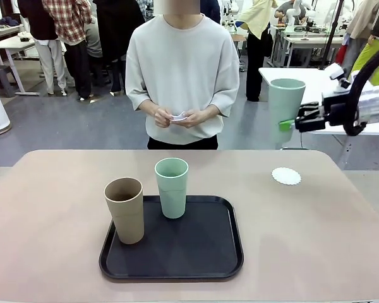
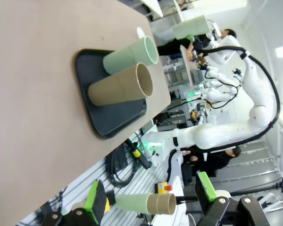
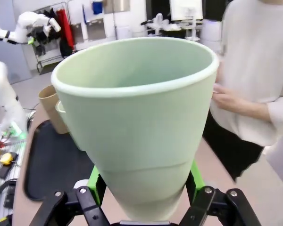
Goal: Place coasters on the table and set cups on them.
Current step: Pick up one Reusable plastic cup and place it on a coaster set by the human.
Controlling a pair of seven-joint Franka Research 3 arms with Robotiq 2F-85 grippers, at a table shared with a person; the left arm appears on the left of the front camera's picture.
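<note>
**A:** While the right gripper (image 1: 289, 124) hangs in the air to the right of the black tray (image 1: 170, 273), which step is in hand?

**B:** Carrying, I'd judge. It has a mint green cup (image 1: 285, 101) lifted clear of the table (image 1: 50, 208), upright, high and to the right of the tray. One coaster (image 1: 286, 176) lies flat on the table beyond the tray's far right corner, bare, apart from the tray.

**A:** And the grip?

**B:** Clenched on the cup's lower part, a green pad pressed on each side, seen close in the right wrist view. The left gripper (image 2: 150, 193) is spread wide with nothing between its pads.

**A:** What does the next move call for?

**B:** Bringing the cup down onto that coaster with its base centred inside the lacy edge, upright, and letting go only once it rests. Whether the cup is squarely above the coaster I cannot tell.

**A:** What's left?

**B:** A tan cup (image 1: 125, 209) and a second mint green cup (image 1: 172, 187) stand on the tray, the tan one at its near left. Beyond the tray, the person's hands (image 1: 177, 117) hold what looks like a second coaster (image 1: 179, 117).
</note>
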